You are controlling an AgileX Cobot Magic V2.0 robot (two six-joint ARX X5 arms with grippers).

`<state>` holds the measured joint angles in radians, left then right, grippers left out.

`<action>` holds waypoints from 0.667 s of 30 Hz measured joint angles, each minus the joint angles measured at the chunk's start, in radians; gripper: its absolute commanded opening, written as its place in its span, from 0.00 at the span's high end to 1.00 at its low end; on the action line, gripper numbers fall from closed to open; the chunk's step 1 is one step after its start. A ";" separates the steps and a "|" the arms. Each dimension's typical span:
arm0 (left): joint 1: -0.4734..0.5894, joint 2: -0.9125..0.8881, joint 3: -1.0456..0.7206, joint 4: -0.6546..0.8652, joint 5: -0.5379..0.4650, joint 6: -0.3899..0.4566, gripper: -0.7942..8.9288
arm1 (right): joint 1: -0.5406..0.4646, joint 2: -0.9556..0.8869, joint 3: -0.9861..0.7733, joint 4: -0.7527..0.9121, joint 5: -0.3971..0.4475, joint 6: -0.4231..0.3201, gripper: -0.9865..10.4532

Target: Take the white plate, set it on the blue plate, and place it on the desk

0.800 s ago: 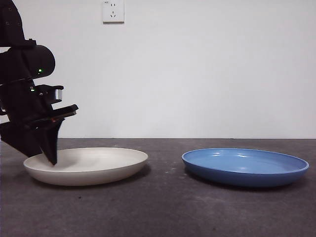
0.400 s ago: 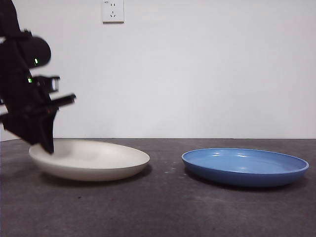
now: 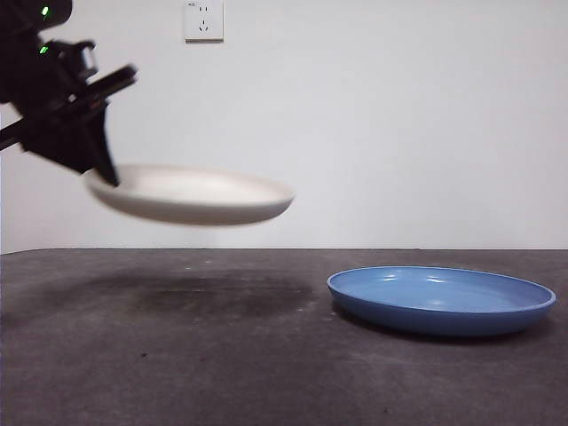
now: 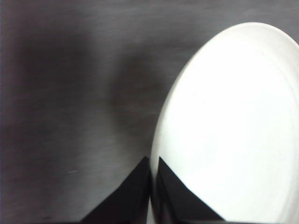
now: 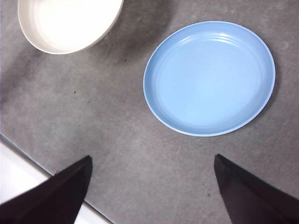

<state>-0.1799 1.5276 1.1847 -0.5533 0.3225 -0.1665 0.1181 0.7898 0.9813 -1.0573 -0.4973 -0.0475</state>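
We see the left claw (image 3: 108, 173) high at the left of the front view, its two jaws pinched together on the near rim of the white plate (image 3: 191, 195), one jaw above the rim and one below. In its own wrist view the claw (image 4: 152, 186) shows the same grip, the jaws nearly touching with only the plate's edge between them. The plate (image 4: 229, 126) now hangs in the air, well clear of the worktop (image 3: 266, 355), tilted slightly with its free edge a little lower than the gripped one. A second ago it lay flat on the worktop with the claw at its rim; half a second ago its gripped side had just begun to rise; now we find the whole plate aloft and carried somewhat toward the blue plate (image 3: 441, 299). A soft shadow (image 3: 213, 297) lies on the worktop beneath it. The blue plate sits on the worktop to the right, where it was before, apart from the white one. The right claw (image 5: 152, 191) waits high above, jaws spread wide and holding nothing, looking down on the blue plate (image 5: 209, 78) and on part of the white plate (image 5: 70, 23). A wall socket (image 3: 203, 19) shows on the white wall behind.
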 measured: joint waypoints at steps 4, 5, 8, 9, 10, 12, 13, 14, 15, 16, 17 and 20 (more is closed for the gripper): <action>-0.078 -0.008 0.000 0.024 0.005 -0.047 0.91 | 0.000 0.000 0.000 0.000 0.000 0.008 0.55; -0.095 -0.006 0.000 0.032 0.005 -0.056 0.91 | 0.000 0.000 0.000 0.000 0.000 0.012 0.55; -0.166 0.003 0.000 0.103 0.006 -0.096 0.91 | 0.000 -0.006 0.000 0.003 0.001 0.028 0.55; -0.190 0.009 0.000 0.132 0.006 -0.111 0.91 | 0.000 -0.012 0.000 0.006 0.001 0.031 0.55; -0.215 0.020 0.002 0.158 0.006 -0.127 0.91 | 0.000 -0.021 0.000 0.009 0.002 0.038 0.55; -0.250 0.046 0.019 0.172 0.006 -0.148 0.91 | 0.000 -0.036 0.000 0.010 0.012 0.048 0.55; -0.267 0.067 0.034 0.172 0.006 -0.157 0.91 | 0.000 -0.044 0.000 0.010 0.026 0.052 0.55; -0.279 0.087 0.049 0.172 0.006 -0.163 0.91 | 0.000 -0.052 0.000 0.010 0.037 0.055 0.55; -0.294 0.115 0.071 0.169 0.005 -0.169 0.91 | 0.000 -0.061 0.003 0.009 0.052 0.057 0.55; -0.303 0.136 0.089 0.169 0.003 -0.172 0.91 | 0.000 -0.070 0.008 0.008 0.060 0.061 0.55; -0.313 0.159 0.109 0.166 -0.003 -0.175 0.91 | 0.000 -0.078 0.015 0.007 0.066 0.065 0.55; -0.349 0.233 0.183 0.167 -0.024 -0.185 0.91 | 0.000 -0.101 0.057 0.005 0.078 0.078 0.55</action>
<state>-0.5293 1.7607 1.3674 -0.3859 0.2985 -0.3511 0.1181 0.6884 1.0386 -1.0523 -0.4194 0.0303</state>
